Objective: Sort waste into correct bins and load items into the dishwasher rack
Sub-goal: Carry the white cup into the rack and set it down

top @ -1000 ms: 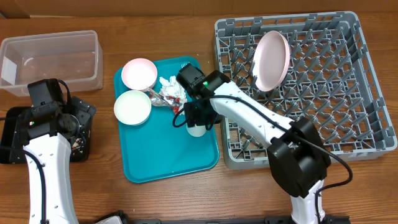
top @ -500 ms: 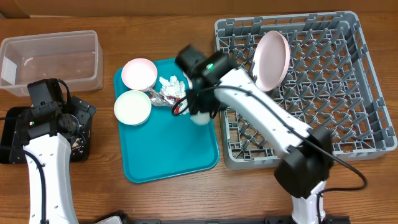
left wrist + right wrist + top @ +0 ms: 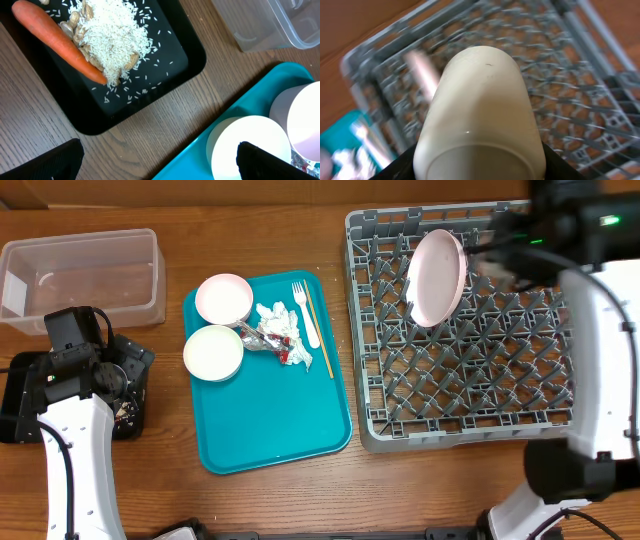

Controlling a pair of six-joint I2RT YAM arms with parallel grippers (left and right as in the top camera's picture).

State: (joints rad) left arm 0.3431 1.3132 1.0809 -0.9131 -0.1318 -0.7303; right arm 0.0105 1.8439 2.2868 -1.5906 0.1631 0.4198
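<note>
Rack [image 3: 460, 438]: R side of table, stiff grey lattice w/ pegs. It stays put and only receives.

Teal tray [image 3: 270, 420]: centre, carries the leftovers.

Tub [image 3: 85, 240]: far L, nothing visible inside.

Black tray [image 3: 165, 55]: near L, under L arm.

Plate [image 3: 436, 277]: on edge between pegs, back-left part of rack. Rigid, smooth.

2 bowls [image 3: 223, 298] [image 3: 213, 352]: L edge of teal tray, mouths up, just beside each other. Judged light, hard and slick, so pinch over the rim, one finger inside.

Cup [image 3: 480, 110]: in R gripper [image 3: 479, 167], jaws closed on its sides, dark pads at both lower corners of wrist view. Held above the rack, pegs blurred behind; overhead too smeared to pick it out. Judged light, rigid, smooth-walled and round, so it can twist or slip in the pinch. Side-wall grip near one end looks adequate. Set between pegs before letting go.

Fork [image 3: 305, 315]: flat on teal tray, R of waste. Thin plastic, light, lies low. Take across the handle.

Stick [image 3: 318, 332]: just beside fork, parallel. Very thin, likely rolls; pinch mid-length.

Napkins [image 3: 272, 315] and wrapper [image 3: 282, 345]: touching, between bowls and fork. Soft, crush on grip, almost no weight. Grab the bulk.

Carrot [image 3: 57, 42] and rice [image 3: 115, 30]: in black tray, touching.

L gripper [image 3: 160, 162]: jaws spread wide, nothing held, hangs over the table between black tray and teal tray.
</note>
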